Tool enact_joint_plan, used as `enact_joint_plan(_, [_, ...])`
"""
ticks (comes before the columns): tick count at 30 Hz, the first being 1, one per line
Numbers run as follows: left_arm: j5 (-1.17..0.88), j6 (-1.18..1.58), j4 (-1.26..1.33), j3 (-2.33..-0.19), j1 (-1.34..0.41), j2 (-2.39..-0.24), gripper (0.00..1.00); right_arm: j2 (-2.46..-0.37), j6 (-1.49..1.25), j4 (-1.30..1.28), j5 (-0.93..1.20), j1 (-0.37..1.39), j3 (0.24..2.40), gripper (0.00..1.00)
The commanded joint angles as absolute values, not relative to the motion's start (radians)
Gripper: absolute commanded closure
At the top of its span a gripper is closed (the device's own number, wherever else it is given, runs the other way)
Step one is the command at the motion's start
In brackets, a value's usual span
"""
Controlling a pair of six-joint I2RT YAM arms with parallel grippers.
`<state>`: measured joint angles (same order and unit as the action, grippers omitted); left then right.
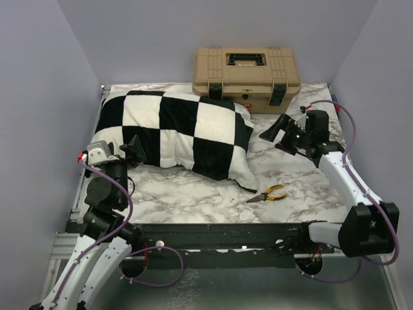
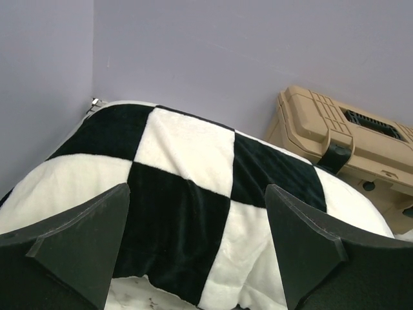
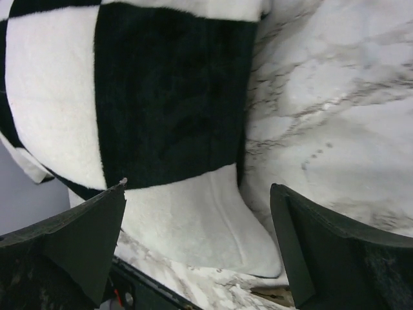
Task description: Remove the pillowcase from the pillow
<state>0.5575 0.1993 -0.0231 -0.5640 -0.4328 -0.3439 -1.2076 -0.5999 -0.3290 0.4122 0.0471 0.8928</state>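
The black and white checkered pillowcase (image 1: 174, 132) lies plump on the left half of the marble table, filled by the pillow, which is hidden inside it. The pillowcase shows in the left wrist view (image 2: 193, 194) and the right wrist view (image 3: 129, 97). My left gripper (image 1: 129, 150) is open at the pillowcase's near left edge, its jaws spread with nothing between them. My right gripper (image 1: 276, 134) is open and empty above the table, to the right of the pillowcase's right end.
A tan toolbox (image 1: 246, 70) stands at the back, touching the pillowcase's far right corner. Yellow-handled pliers (image 1: 268, 194) lie on the table near the front, right of the pillowcase's near corner. Purple walls close in on three sides.
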Motion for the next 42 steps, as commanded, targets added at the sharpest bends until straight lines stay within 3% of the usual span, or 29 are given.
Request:
enact_joint_plan(1, [0.557,0.192,-0.003,-0.552,-0.442,-0.319,0.13,-1.341,-0.640,-0.204,0.472,0.169,0.989,0.00])
enact_joint_plan(10, [0.560,0.189,-0.012,-0.548,-0.455,-0.309,0.13,-1.641,-0.696,-0.061,0.531,0.338,1.150,0.00])
enact_joint_plan(12, [0.560,0.187,-0.014,-0.548,-0.457,-0.310,0.13,-1.690,-0.704,-0.050,0.543,0.356,1.176,0.05])
enact_joint_plan(14, [0.560,0.184,-0.015,-0.546,-0.460,-0.312,0.13,-1.727,-0.719,-0.035,0.564,0.361,1.187,0.27])
enact_joint_plan(18, [0.563,0.183,-0.014,-0.546,-0.465,-0.315,0.13,-1.723,-0.688,-0.118,0.527,0.362,1.228,0.89])
enact_joint_plan(19, [0.563,0.184,-0.014,-0.546,-0.465,-0.315,0.13,-1.705,-0.671,-0.150,0.499,0.362,1.240,0.98])
enact_joint_plan(28, [0.572,0.180,-0.014,-0.545,-0.466,-0.321,0.13,-1.392,-0.556,-0.450,0.273,0.362,1.291,1.00])
enact_joint_plan(42, [0.568,0.188,-0.020,-0.549,-0.468,-0.367,0.13,-0.976,-0.562,-0.714,0.336,0.361,0.983,0.99])
